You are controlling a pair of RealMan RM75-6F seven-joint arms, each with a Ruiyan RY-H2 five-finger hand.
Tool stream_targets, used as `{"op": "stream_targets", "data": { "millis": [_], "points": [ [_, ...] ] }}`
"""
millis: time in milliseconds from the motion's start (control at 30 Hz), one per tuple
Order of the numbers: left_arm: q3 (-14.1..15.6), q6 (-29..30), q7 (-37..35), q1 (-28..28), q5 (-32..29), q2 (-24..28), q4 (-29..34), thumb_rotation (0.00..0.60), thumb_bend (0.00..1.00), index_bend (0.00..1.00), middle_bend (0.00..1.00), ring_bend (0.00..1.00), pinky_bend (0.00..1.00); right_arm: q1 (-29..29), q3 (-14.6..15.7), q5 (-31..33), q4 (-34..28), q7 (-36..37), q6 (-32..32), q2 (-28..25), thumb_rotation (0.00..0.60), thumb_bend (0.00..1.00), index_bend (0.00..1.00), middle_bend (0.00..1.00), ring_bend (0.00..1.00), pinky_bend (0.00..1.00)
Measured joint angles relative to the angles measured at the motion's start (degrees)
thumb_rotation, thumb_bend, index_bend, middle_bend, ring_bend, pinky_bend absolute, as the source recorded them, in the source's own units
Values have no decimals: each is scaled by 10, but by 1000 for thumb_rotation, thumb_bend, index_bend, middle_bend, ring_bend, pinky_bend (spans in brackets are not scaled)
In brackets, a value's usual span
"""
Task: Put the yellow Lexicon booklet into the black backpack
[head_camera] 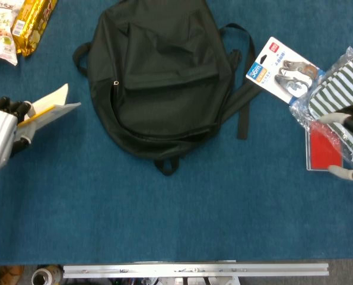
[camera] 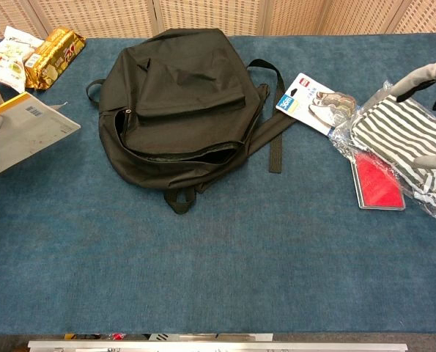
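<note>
The black backpack (head_camera: 158, 77) lies flat on the blue table, its main zipper gaping open along the lower edge (camera: 181, 155). My left hand (head_camera: 1, 136) at the far left grips the yellow Lexicon booklet (head_camera: 45, 108), lifted off the table and tilted, its pale back cover and barcode facing the chest view (camera: 23, 132). The booklet hangs left of the backpack, apart from it. My right hand (head_camera: 348, 145) enters at the right edge with fingers spread and nothing in it, over the striped pouch (camera: 404, 143).
Snack packets (head_camera: 22, 24) lie at the back left. Right of the backpack are a carded correction tape pack (head_camera: 280, 71), a striped pouch in plastic (head_camera: 342, 101) and a red case (head_camera: 324, 151). The backpack's straps (head_camera: 244, 101) trail toward the right.
</note>
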State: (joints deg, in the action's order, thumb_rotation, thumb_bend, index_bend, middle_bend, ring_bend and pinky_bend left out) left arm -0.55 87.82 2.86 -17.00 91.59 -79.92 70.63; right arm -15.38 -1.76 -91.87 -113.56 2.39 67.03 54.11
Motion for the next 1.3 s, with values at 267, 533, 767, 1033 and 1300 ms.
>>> {"op": "stream_targets", "data": {
  "millis": [267, 533, 767, 1033, 1300],
  "points": [
    [13, 37, -7, 4, 58, 20, 31, 600, 396, 721, 625, 499, 496, -67, -31, 77, -22, -38, -81, 40, 600, 144, 290, 333, 220, 354],
    [19, 63, -5, 6, 97, 24, 40, 600, 394, 722, 627, 498, 496, -139, -61, 169, -20, -89, -147, 113, 600, 213, 303, 342, 220, 354],
    [14, 66, -4, 6, 101, 24, 41, 600, 392, 722, 627, 499, 496, -194, -74, 239, 16, -162, -171, 194, 600, 226, 310, 344, 220, 354],
    [12, 71, -3, 10, 107, 26, 48, 600, 392, 723, 627, 499, 496, -245, -82, 293, 89, -229, -164, 296, 600, 226, 326, 346, 220, 354],
    [9, 71, -10, 13, 104, 28, 44, 600, 392, 724, 627, 499, 496, -291, -95, 330, 166, -265, -155, 380, 600, 223, 351, 353, 220, 354]
  ]
}}
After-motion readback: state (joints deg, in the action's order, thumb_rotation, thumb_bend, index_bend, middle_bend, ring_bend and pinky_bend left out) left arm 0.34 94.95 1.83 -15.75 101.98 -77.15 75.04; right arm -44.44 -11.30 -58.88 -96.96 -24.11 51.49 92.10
